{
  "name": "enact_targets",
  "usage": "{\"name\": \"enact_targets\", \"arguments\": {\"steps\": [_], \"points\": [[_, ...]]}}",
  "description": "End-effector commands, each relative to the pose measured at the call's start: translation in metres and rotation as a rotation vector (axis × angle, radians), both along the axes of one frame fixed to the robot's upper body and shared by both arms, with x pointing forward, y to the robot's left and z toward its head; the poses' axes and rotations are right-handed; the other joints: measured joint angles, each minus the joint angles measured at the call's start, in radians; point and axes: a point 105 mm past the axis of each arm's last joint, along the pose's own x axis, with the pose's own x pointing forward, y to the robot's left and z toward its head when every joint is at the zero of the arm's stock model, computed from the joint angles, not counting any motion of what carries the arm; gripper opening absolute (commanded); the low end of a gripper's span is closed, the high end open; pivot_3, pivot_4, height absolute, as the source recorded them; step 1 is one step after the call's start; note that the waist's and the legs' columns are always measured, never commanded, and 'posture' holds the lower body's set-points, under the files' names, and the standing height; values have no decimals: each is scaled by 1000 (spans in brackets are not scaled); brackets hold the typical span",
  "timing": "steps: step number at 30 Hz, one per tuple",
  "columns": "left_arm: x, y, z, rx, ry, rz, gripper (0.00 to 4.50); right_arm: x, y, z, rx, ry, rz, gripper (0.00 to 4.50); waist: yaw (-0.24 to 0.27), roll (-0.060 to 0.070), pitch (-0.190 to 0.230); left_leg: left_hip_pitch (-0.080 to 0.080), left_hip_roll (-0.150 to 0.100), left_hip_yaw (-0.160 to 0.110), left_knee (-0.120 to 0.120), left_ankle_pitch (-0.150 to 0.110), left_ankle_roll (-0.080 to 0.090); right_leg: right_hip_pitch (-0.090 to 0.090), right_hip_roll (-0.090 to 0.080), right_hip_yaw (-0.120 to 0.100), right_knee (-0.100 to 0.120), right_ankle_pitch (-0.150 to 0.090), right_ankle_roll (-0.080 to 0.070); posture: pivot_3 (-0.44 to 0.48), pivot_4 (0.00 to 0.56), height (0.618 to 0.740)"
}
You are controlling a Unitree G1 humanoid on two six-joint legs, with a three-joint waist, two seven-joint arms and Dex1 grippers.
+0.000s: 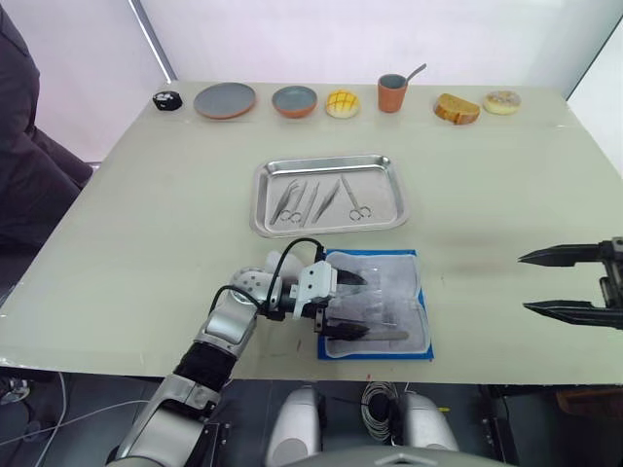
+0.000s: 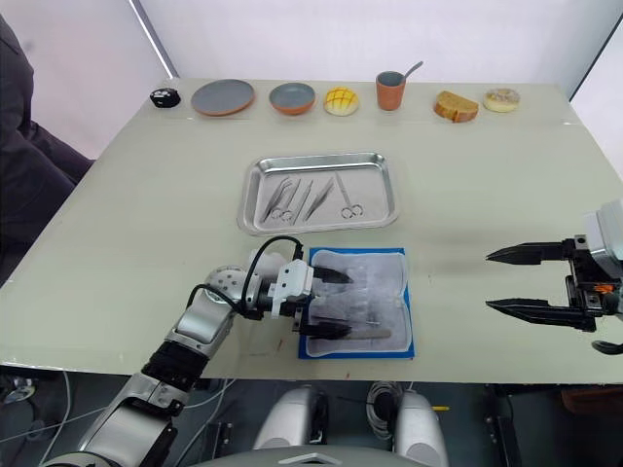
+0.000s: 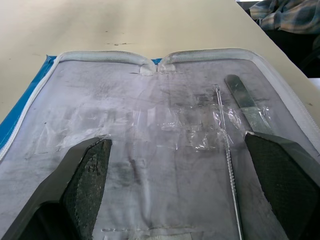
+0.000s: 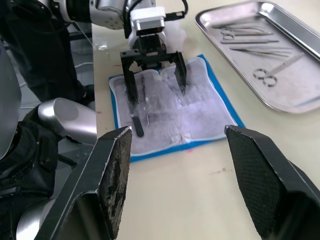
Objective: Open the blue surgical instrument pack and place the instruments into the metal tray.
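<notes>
Here, the left claw has its two black fingers spread wide over the blue surgical instrument pack, which lies unzipped and flat near the front edge of the pale bench, its whitish clear inner face turned up. One fingertip is over the far half of the pack, the other over the near half; whether either touches the plastic cannot be told. In the left wrist view, a thin wire-like probe and a flat dark-bladed tool lie on the pack's inner face beside one finger.

Just beyond the pack sits the metal tray, holding the instruments already placed there: ring-handled scissors or clamps and slim tweezers, laid side by side.

Well off to the right, the right claw hovers over bare bench, its fingers parted and gripping nothing.

Along the far edge of the bench stand a small black object, a grey plate, a bowl, a yellow bun, an orange cup with a spoon, a slice of bread and a doughnut.
</notes>
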Motion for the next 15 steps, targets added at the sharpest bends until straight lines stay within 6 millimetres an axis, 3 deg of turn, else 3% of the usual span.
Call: {"name": "enact_targets", "arguments": {"steps": [1,8,11,15], "points": [[-13,-6,-25,55,75,-31,4500,6,23,-15,-39,-28,0,3092,1,0,0,0,0,0,0,0,0,0,0,0,0,0,0,0,150,740],[-13,-5,-25,63,67,-31,4500,24,73,-57,-54,-56,36,3092,6,-1,-1,0,-2,-1,1,0,0,0,0,2,0,-1,1,0,150,740],[-13,-4,-22,66,59,-28,4500,32,92,-71,-54,-45,66,2292,6,-2,-1,0,-2,-1,1,0,0,0,0,2,0,-1,1,0,150,740],[-11,-2,-20,71,55,-26,4500,35,108,-84,-79,-47,105,413,6,-2,-1,-1,-2,-1,1,0,0,0,1,2,0,-1,1,0,150,740]]}}
